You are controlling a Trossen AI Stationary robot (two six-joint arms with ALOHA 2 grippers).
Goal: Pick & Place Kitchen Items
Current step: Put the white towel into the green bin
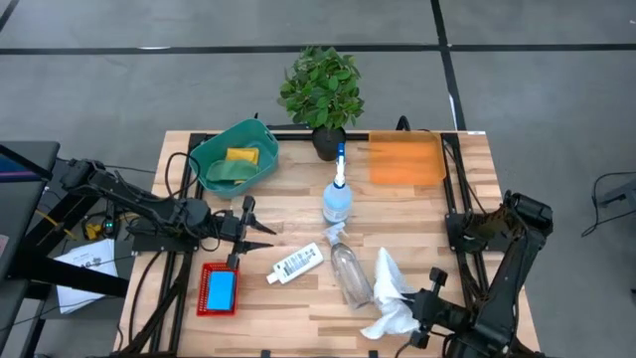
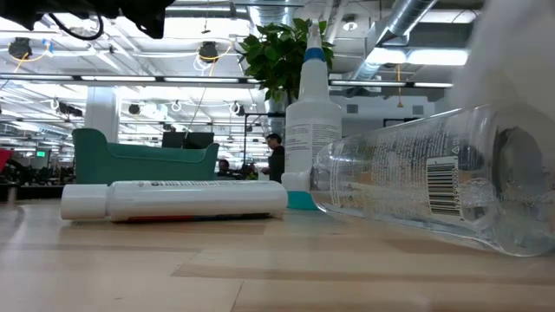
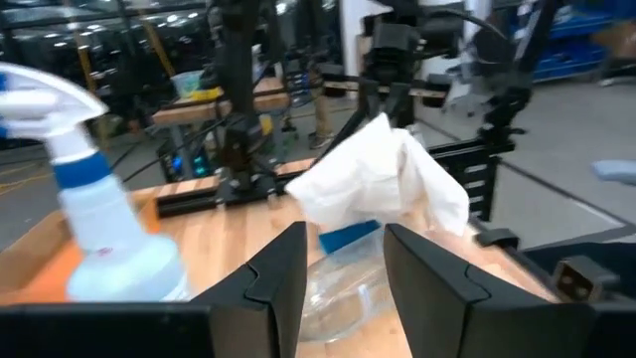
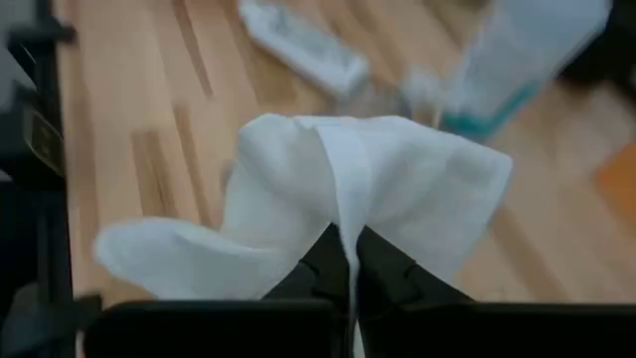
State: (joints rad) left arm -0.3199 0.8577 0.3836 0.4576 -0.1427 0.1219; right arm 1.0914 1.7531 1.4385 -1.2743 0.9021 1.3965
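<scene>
While the wooden table (image 1: 298, 298) carries most of the kitchen items loose across its middle, the step in hand looks like the pick of the white cloth (image 1: 390, 298), which hangs from the right gripper above the table near its front edge, just beside the clear spray bottle lying on its side (image 1: 350, 273). The right arm reaches in from the front right corner, folded low, and the right gripper (image 4: 346, 261) has its fingers pressed together on a fold of that cloth, the fabric bunching up on either side of the tips. The next move, I judge, calls for carrying the cloth left to the left gripper before it goes to a container, perhaps the green basin (image 1: 214, 154) at the back left, which already holds yellow and green sponges.

The left arm stretches in from the left edge, its left gripper (image 1: 260, 235) hovering above the table with fingers partly spread and nothing between them, pointing toward the upright spray bottle (image 1: 338, 199).

Smaller things: the small white labelled bottle (image 1: 296, 264) lies flat mid-table, and a blue sponge (image 1: 220, 288) sits in a red tray.
</scene>
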